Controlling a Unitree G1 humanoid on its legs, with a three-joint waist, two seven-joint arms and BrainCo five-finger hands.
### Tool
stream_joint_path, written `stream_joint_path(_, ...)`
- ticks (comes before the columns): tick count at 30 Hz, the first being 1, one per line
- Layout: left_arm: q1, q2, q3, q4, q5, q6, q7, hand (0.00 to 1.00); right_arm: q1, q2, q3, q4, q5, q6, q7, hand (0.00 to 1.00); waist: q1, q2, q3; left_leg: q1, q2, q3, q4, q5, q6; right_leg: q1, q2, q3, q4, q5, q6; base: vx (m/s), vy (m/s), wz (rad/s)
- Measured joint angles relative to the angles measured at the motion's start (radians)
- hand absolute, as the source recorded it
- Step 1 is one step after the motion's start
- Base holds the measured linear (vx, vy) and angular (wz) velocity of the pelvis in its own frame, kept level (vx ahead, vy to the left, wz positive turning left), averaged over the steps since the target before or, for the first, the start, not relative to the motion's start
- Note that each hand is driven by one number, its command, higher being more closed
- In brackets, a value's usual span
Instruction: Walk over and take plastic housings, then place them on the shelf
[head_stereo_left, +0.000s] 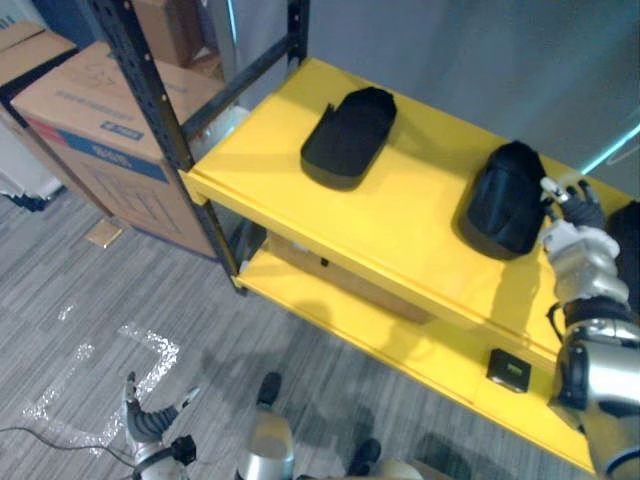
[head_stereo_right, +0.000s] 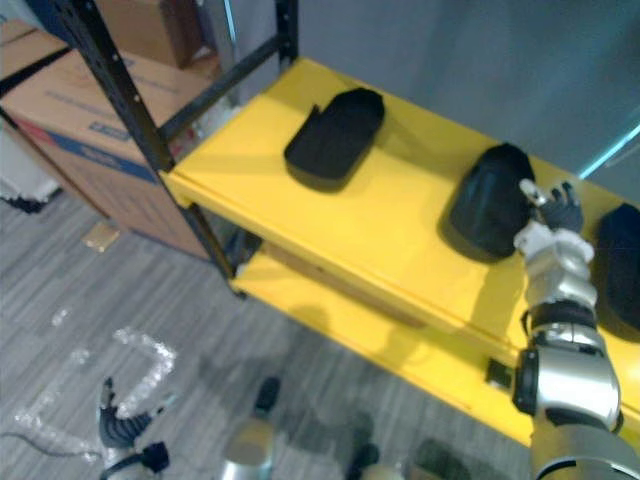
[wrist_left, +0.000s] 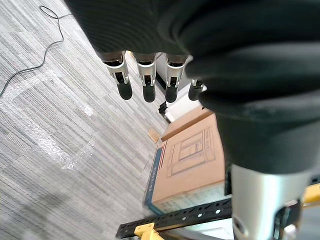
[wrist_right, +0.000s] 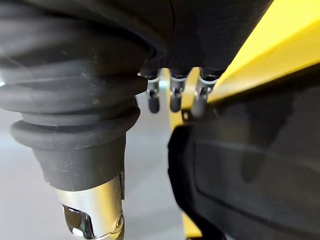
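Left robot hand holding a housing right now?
No, the left robot hand hangs over the floor with straight fingers and nothing between them.

Black plastic housings: three, all on the upper board. That's the left housing (head_stereo_left: 348, 137), the middle housing (head_stereo_left: 505, 200) and the right housing (head_stereo_right: 625, 265), which is cut off at the frame edge.

Yellow shelf boards: two, the upper board (head_stereo_left: 400, 215) and the lower board (head_stereo_left: 420, 350).

Small black box (head_stereo_left: 509, 369): one, on the lower board.

Cardboard boxes: three beside the rack. These are the big box (head_stereo_left: 100, 120), the rear box (head_stereo_left: 165, 25) and the far-left box (head_stereo_left: 25, 45).

Cardboard scrap (head_stereo_left: 103, 233) on the floor: one.
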Motion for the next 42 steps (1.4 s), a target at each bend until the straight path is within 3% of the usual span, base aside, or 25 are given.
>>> stream_joint_path(8, -0.004, -0.002, -0.058, 0.0, -0.037, -0.011, 0.013, 0.0, -0.07, -0.013, 0.0, 0.007, 0.001, 0.024, -0.003, 0.0, 0.007, 0.016, 0.045, -0.017, -0.002, 0.01, 0.028, -0.005, -0.003, -0.019, -0.005, 0.019, 0.014, 0.0, -0.001, -0.01, -0.012, -0.04)
stream_joint_path(18, -0.012, -0.002, -0.087, 0.001, -0.078, -0.025, 0.014, 0.0, -0.091, -0.031, 0.0, 0.008, 0.047, 0.013, 0.15, 0.0, 0.003, 0.037, 0.07, -0.056, 0.0, 0.007, 0.09, -0.03, -0.003, -0.043, -0.009, 0.018, 0.042, -0.01, -0.006, -0.05, -0.013, -0.01)
stream_joint_path(23, -0.013, -0.002, -0.089, 0.001, -0.08, -0.027, 0.012, 0.0, -0.085, -0.03, 0.002, 0.008, 0.09, 0.029, 0.286, 0.0, 0.006, 0.038, 0.071, -0.066, 0.0, 0.006, 0.093, -0.03, -0.003, -0.055, -0.011, 0.016, 0.053, -0.013, -0.008, -0.01, -0.007, 0.0)
stream_joint_path(25, -0.013, -0.002, -0.088, 0.0, -0.08, -0.029, 0.008, 0.0, -0.071, -0.029, 0.03, 0.008, 0.116, 0.037, 0.376, 0.0, 0.011, 0.039, 0.071, -0.066, -0.001, 0.006, 0.092, -0.03, -0.003, -0.054, -0.013, 0.015, 0.054, -0.013, -0.008, 0.0, 0.0, 0.0)
stream_joint_path(29, -0.013, -0.002, -0.085, -0.003, -0.079, -0.029, -0.003, 0.0, -0.062, -0.029, 0.055, 0.008, 0.134, 0.032, 0.462, 0.0, 0.015, 0.039, 0.071, -0.066, -0.005, 0.002, 0.092, -0.031, -0.001, -0.05, -0.016, 0.013, 0.053, -0.014, -0.008, 0.0, -0.009, 0.03)
stream_joint_path(35, -0.014, -0.002, -0.078, -0.005, -0.076, -0.03, -0.019, 0.0, -0.061, -0.029, 0.066, -0.001, 0.155, -0.068, 0.442, 0.0, 0.017, 0.038, 0.071, -0.063, -0.005, 0.003, 0.09, -0.032, 0.0, -0.046, -0.015, 0.012, 0.051, -0.014, -0.008, 0.0, 0.0, 0.0)
stream_joint_path(39, -0.013, -0.001, -0.075, -0.007, -0.075, -0.031, -0.023, 0.0, -0.053, -0.029, 0.066, -0.052, 0.194, -0.181, 0.406, 0.0, 0.017, 0.037, 0.071, -0.06, -0.003, 0.003, 0.089, -0.031, 0.0, -0.043, -0.013, 0.013, 0.048, -0.013, -0.008, 0.0, 0.0, 0.0)
stream_joint_path(41, -0.013, 0.0, -0.075, -0.007, -0.075, -0.031, -0.024, 0.0, -0.053, -0.029, 0.066, -0.114, 0.194, -0.273, 0.385, 0.0, 0.017, 0.035, 0.07, -0.054, 0.0, 0.005, 0.086, -0.031, 0.0, -0.036, -0.008, 0.015, 0.041, -0.01, -0.009, -0.01, -0.012, -0.02)
stream_joint_path(42, -0.013, 0.001, -0.075, -0.007, -0.075, -0.031, -0.025, 0.0, -0.053, -0.029, 0.067, -0.132, 0.194, -0.292, 0.376, 0.0, 0.017, 0.035, 0.07, -0.05, 0.001, 0.006, 0.085, -0.031, 0.0, -0.032, -0.006, 0.016, 0.037, -0.009, -0.009, -0.01, -0.026, -0.05)
